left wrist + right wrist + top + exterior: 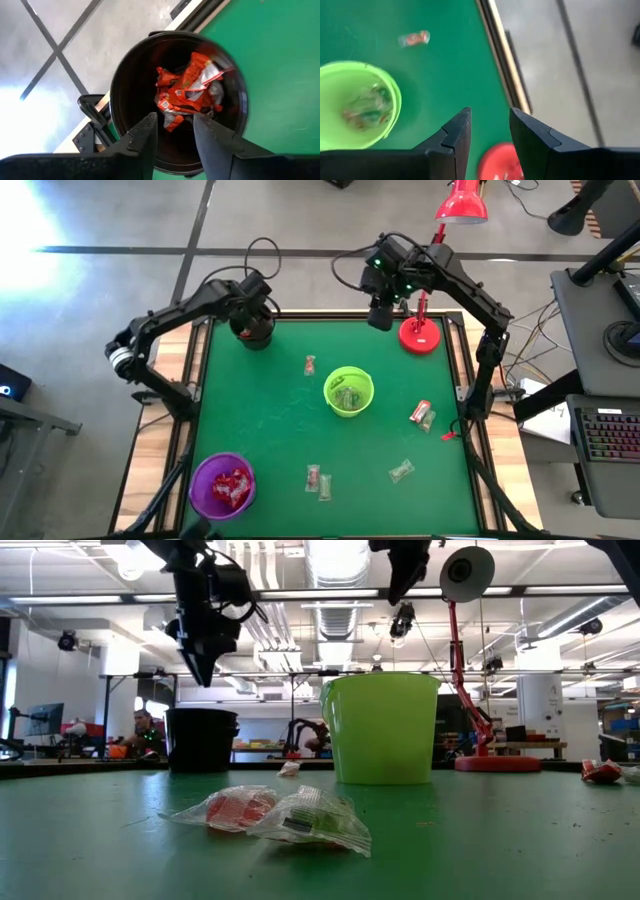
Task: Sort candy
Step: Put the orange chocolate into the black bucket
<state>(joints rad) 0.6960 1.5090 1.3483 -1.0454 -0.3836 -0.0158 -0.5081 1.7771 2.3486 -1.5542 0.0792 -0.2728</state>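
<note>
Left claw: the left claw (174, 131) hangs right over the black cup (254, 330) at the table's far left corner, fingers spread with a gap and nothing between them.
Right claw: the right claw (487, 131) hovers high above the far edge of the table (270, 420), near the red lamp base (420, 335), fingers apart and empty.
Black cup: holds a heap of red-orange wrapped candy (187, 90), seen through the left wrist view.
Green cup: the green cup (349, 391) near the table's middle holds several clear pale wrapped sweets (367, 106).
Purple cup: the purple cup (222, 485) at the near left corner holds shiny red sweets (231, 486).
Still loose: one red piece (309, 365) just beyond the green cup; a red and a pale piece together (422, 416) toward the right edge; a pale piece (401, 471) near the front right; a pair lying touching (319, 480) near the front middle.
Progress: I judge the sorting well past halfway, since all three cups carry sweets, yet about six pieces lie unsorted.
Left to do: each loose sweet needs picking up and dropping in the cup that matches its wrapper.
</note>
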